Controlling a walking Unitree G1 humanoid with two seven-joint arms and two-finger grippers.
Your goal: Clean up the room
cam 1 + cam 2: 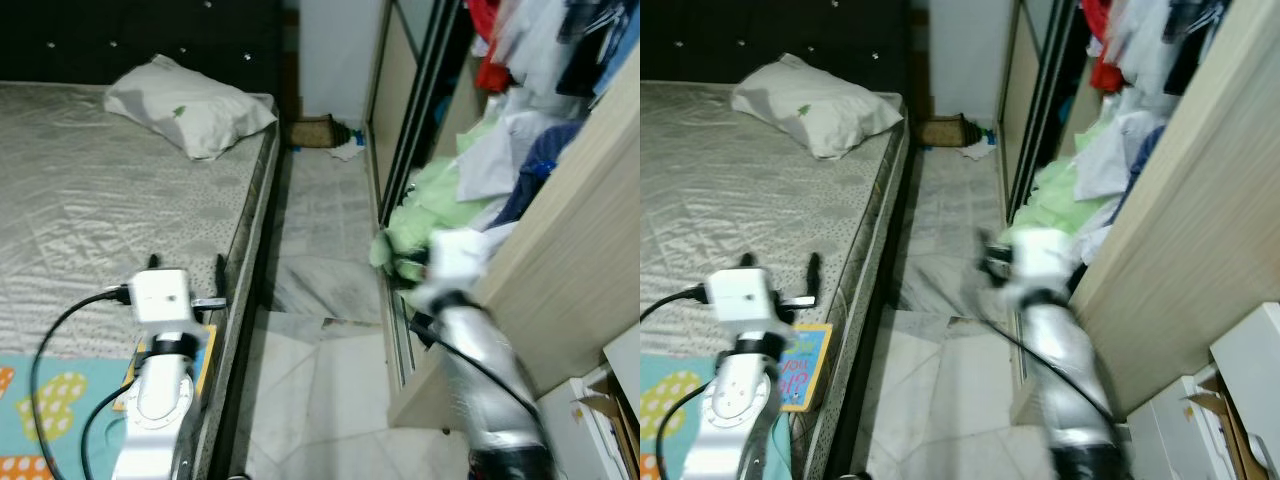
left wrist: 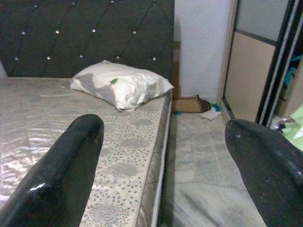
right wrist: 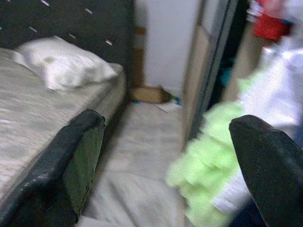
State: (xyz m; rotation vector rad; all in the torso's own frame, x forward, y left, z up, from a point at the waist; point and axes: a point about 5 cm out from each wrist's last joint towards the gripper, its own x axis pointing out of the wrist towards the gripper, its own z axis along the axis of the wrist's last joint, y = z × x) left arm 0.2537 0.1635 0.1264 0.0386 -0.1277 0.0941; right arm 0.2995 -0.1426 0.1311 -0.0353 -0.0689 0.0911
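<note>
Green clothes (image 1: 415,225) spill over the wardrobe edge (image 1: 392,300) into the bare floor aisle (image 1: 320,260), both tools, left (image 2: 163,156) and right (image 3: 165,161), wide open, empty.

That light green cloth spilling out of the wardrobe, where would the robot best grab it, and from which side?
Probably at the bulging fold of the light green cloth that hangs out over the wardrobe's bottom track, coming in from the aisle side. That part sticks out free into the open, while the rest is buried under other clothes. The right hand already points that way, fingers open.
</note>
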